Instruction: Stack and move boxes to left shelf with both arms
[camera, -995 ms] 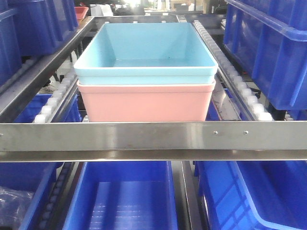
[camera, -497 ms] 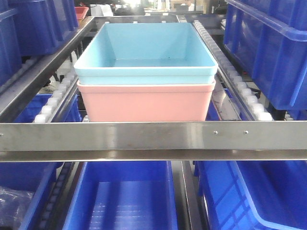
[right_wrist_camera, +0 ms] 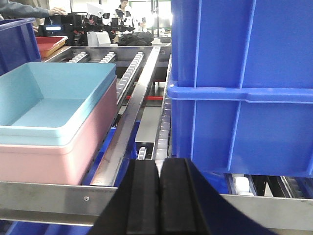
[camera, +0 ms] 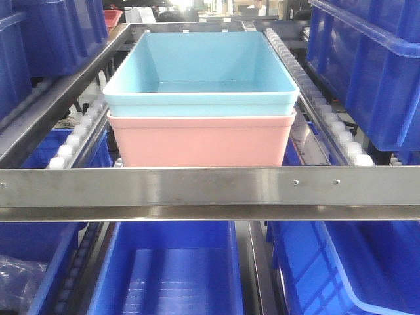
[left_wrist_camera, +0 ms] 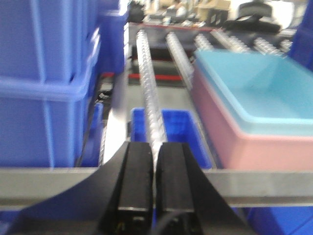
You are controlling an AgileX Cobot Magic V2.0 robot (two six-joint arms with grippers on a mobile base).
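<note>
Tubs sit nested on the shelf (camera: 197, 187) just behind its front rail — the blue tub (camera: 200, 82) inside the pink tub (camera: 200, 139). Both the left gripper (left_wrist_camera: 154, 183) and right gripper (right_wrist_camera: 159, 196) show jaws pressed together, empty, outside the rail. We move the left arm mostly down and keep the right arm still. Smooth plastic, rolled rims, brushed steel, white rollers (camera: 328, 115).
</note>
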